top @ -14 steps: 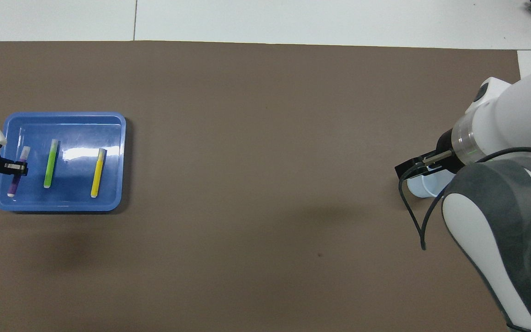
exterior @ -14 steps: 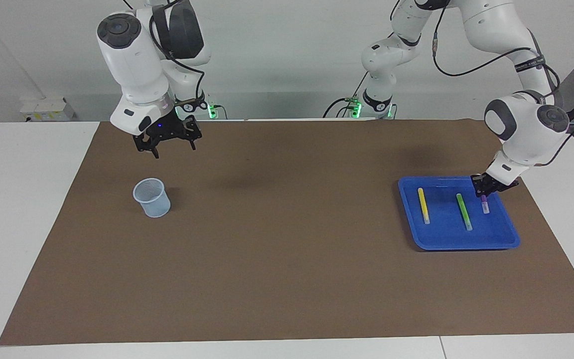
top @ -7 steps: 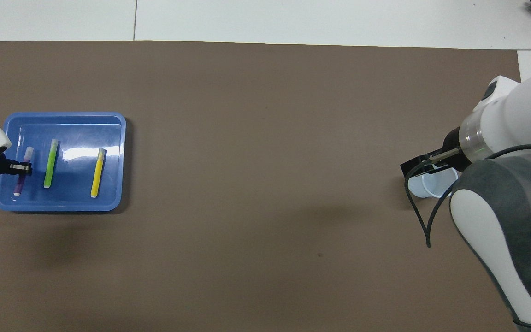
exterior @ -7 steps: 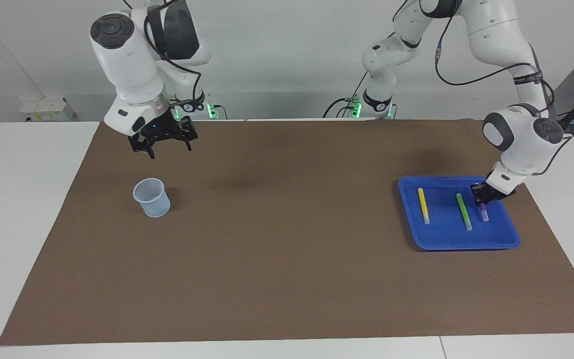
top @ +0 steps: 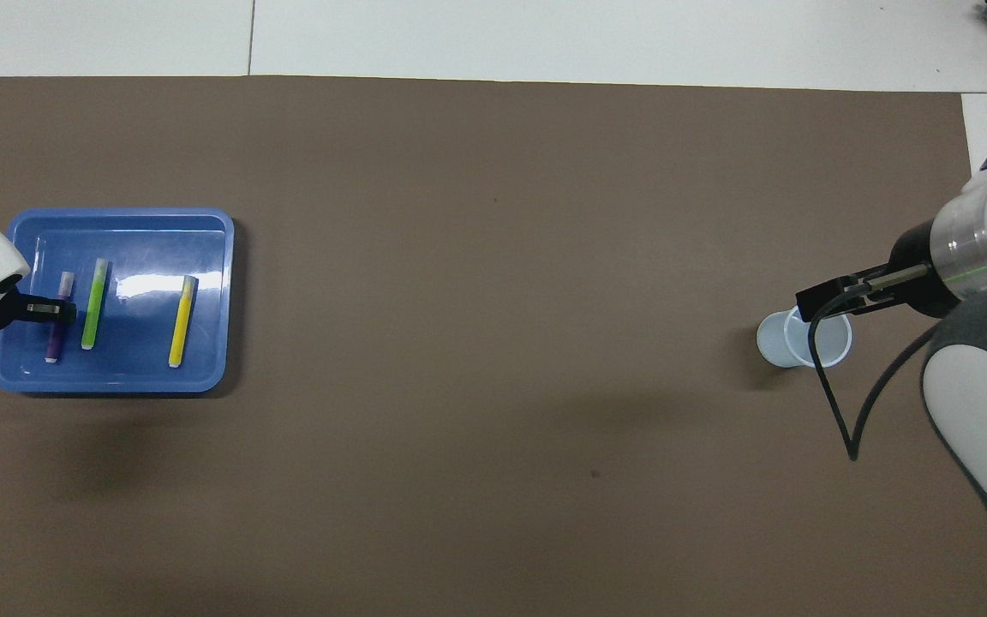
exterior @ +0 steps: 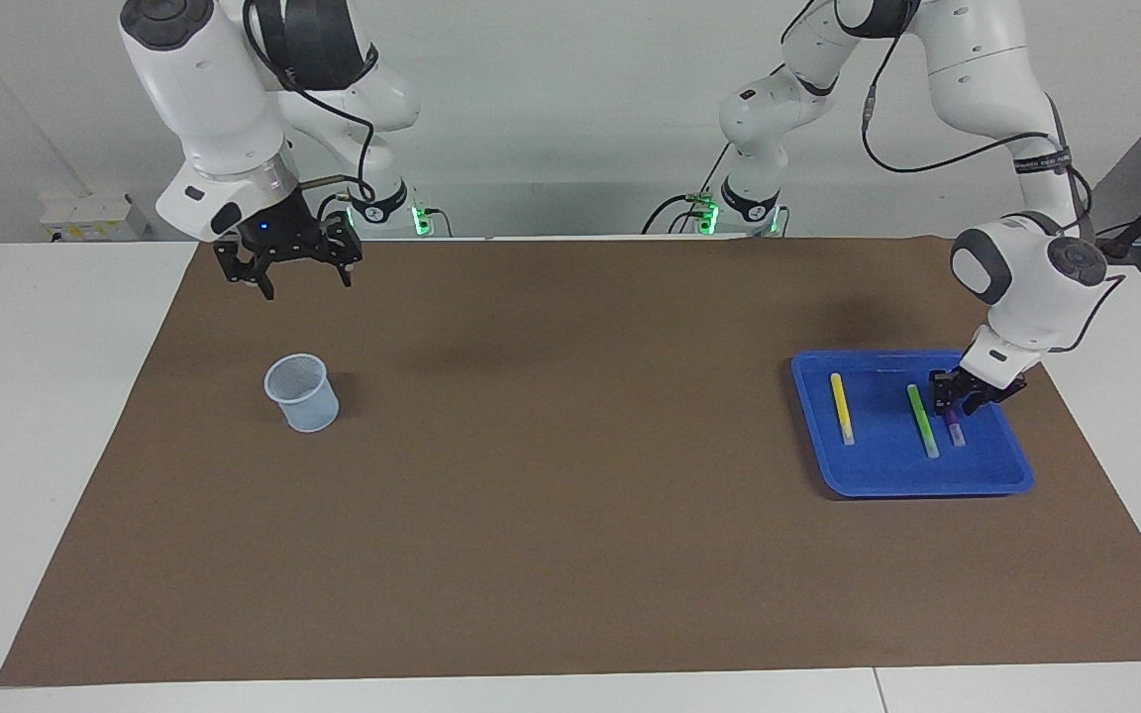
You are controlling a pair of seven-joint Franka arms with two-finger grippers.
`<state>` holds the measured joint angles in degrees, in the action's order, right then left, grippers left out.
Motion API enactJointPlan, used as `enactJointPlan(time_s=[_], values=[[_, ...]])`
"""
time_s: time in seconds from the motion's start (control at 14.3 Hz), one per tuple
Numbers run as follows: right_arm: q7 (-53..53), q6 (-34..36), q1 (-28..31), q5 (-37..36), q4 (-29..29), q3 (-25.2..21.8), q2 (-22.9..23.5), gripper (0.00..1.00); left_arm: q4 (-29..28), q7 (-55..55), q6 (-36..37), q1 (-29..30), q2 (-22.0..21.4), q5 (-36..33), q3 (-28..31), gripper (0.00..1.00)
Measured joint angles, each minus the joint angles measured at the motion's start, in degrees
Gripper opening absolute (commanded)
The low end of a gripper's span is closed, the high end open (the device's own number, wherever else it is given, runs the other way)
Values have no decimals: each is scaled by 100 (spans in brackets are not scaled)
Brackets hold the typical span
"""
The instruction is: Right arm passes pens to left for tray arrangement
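Final placement step: the left tool (exterior: 963, 399) stands spread over the purple pen (exterior: 955, 429), which lies in the tray (exterior: 927, 482) beside green (exterior: 922, 421) and yellow (exterior: 841, 407). The right tool (exterior: 283, 265), spread and empty, waits above the counter near the cup (exterior: 302, 393). Next, the left tool should lift straight clear.

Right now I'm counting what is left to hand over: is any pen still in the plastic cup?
No. The overhead view looks into the plastic cup and it holds nothing; the yellow pen, green pen and purple pen all lie in the blue tray.

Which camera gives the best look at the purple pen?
The overhead view: the purple pen shows nearly whole in the tray. In the facing view the left tool hides most of it.
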<state>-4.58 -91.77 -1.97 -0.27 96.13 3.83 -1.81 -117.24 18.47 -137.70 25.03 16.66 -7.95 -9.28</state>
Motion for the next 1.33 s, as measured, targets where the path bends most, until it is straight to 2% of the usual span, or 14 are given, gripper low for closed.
enactJointPlan(time_s=[0.42,0.56,0.84,1.33], values=[[353,121,2,83,-144,-208,1,100,146,0,63,-1,0,0,-27,100],[353,128,5,150,-162,-351,0,100,390,-11,433,-7,-4,2,-70,100],[359,129,-20,161,-162,-354,1,100,1195,-265,1554,-165,-111,39,-157,100],[363,129,-21,163,-163,-350,1,100,1891,-723,2642,-494,-534,279,-177,100]])
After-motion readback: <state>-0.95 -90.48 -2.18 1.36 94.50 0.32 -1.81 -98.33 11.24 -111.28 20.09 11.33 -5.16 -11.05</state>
